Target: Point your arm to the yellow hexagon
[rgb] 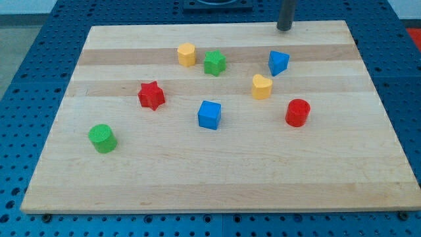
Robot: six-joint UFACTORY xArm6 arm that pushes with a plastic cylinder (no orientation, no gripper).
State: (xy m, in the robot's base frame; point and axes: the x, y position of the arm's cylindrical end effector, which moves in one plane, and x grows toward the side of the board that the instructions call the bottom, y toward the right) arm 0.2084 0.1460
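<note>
Blue pegboard rings a pale wooden board (217, 184) that fills most of the view. We carry no gripper, only a dark rod with nothing on it; our tip (284, 28) sits at the board's 12 o'clock edge, a little toward 1 o'clock, touching no block.

From the board's middle, the yellow hexagon (187, 54) lies toward 11 o'clock, well apart from our tip, which stands at about 2 o'clock from it. Just beside the hexagon, at its 3 o'clock, is the green star (214, 62); the two are close but we see a small gap between them.

Nearest our tip is the blue triangle (278, 62), at the tip's 6 o'clock. Below that, at the triangle's 7 o'clock, sits the yellow heart (262, 86), and the red cylinder (297, 112) is at the heart's 4 o'clock.

Near the board's middle is the blue cube (209, 114). At its 9 o'clock, somewhat higher, is the red star (151, 95). Alone toward the board's 8 o'clock stands the green cylinder (103, 138), well apart from the rest.
</note>
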